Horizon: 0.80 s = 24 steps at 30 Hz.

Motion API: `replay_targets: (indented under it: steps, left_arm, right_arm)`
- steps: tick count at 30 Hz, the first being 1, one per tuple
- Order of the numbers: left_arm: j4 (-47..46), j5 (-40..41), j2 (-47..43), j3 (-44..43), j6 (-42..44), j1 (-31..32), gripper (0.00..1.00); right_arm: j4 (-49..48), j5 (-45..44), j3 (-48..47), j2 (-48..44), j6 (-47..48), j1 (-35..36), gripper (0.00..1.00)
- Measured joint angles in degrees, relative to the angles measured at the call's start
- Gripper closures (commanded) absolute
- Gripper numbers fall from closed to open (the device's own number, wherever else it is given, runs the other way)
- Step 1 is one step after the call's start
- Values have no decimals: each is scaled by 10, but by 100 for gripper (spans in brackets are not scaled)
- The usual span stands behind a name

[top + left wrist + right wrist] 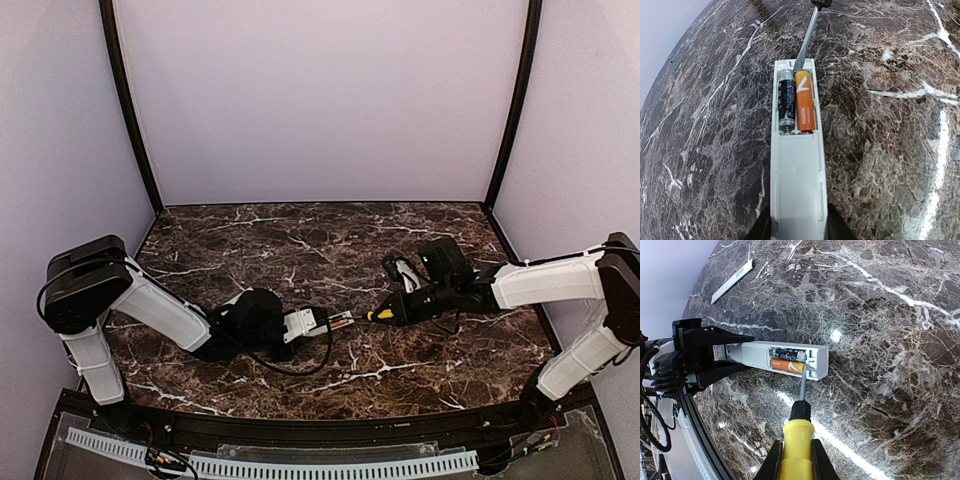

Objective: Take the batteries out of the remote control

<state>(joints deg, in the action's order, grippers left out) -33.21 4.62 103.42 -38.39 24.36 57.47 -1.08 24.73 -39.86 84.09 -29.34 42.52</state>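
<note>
At mid-table, I see my left gripper clamped on the remote control, both batteries seated in its open bay. My right gripper grips a screwdriver, its tip at the bay's end.

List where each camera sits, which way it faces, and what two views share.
Top external: above and behind the bases, looking down on the marble table; both arms show.
Left wrist: on the left arm, looking along the remote control in the left gripper; only its finger edges show.
Right wrist: on the right arm, looking down the screwdriver in the right gripper; finger edges show, plus the left gripper.
Shared: both wrist views show the open compartment with an orange battery and a dark battery.
</note>
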Motion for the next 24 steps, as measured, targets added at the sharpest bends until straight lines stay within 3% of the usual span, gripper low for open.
replay_targets:
  steps: [14, 24]
  left_arm:
    - [28, -6, 0, -14, 0, -1, 100]
    - [53, -50, 1, -28, 12, -2, 100]
  right_arm:
    - [9, 3, 0, -8, -10, 0, 100]
    - [84, 20, 0, -58, -27, 0, 100]
